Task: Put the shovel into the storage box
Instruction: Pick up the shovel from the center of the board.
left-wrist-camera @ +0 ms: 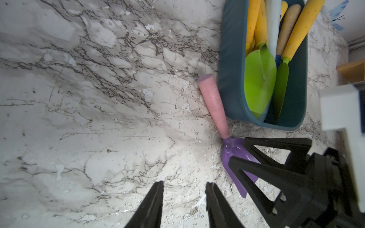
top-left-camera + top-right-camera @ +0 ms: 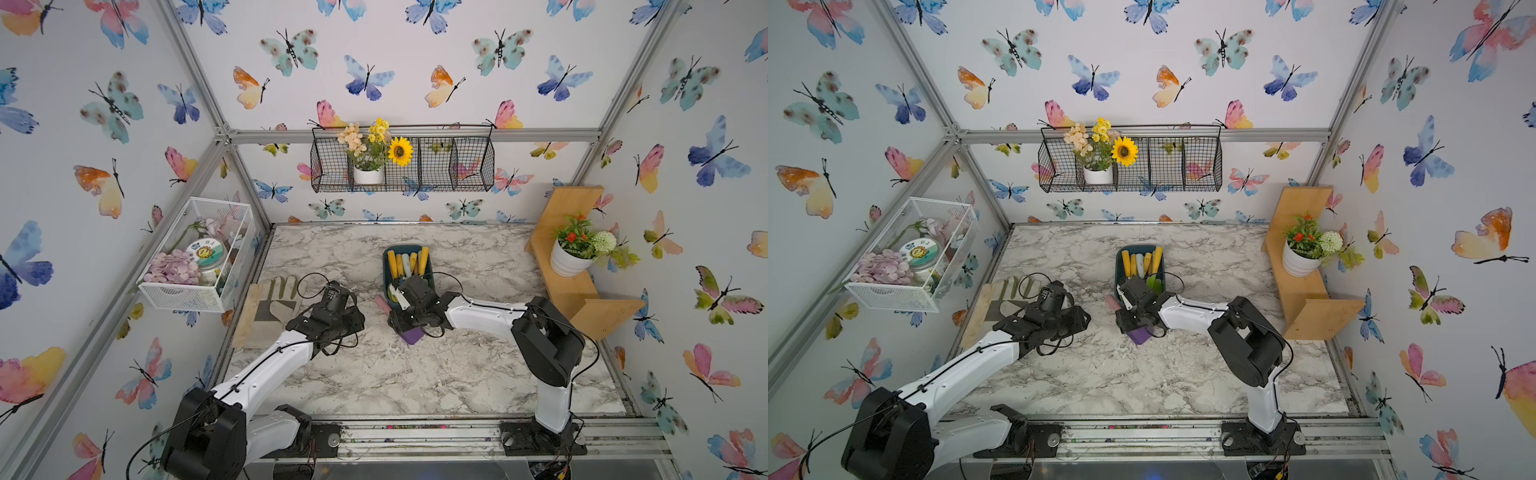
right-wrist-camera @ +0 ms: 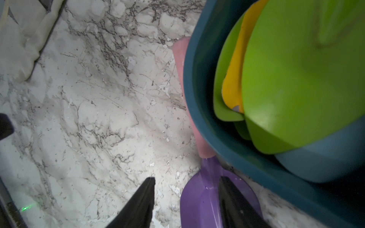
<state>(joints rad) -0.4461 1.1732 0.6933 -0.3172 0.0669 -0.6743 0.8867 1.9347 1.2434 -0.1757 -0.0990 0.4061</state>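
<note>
The shovel (image 2: 381,303) has a pink handle and a purple blade (image 1: 233,158). It lies flat on the marble table, its handle along the left wall of the storage box (image 2: 386,270), a dark teal tub. My right gripper (image 3: 187,178) stands open over the blade (image 3: 199,197). One finger rests on the blade's hollow; the other is on the bare table beside it. To the left of the shovel my left gripper (image 1: 184,183) hovers over bare marble, open, with nothing between its fingers.
Several tools with yellow handles and green blades (image 1: 258,79) fill the box. A work glove (image 2: 270,307) lies at the table's left edge. A white wire-mesh basket (image 2: 195,253) hangs on the left, and a wooden shelf (image 2: 582,299) with a potted plant stands on the right.
</note>
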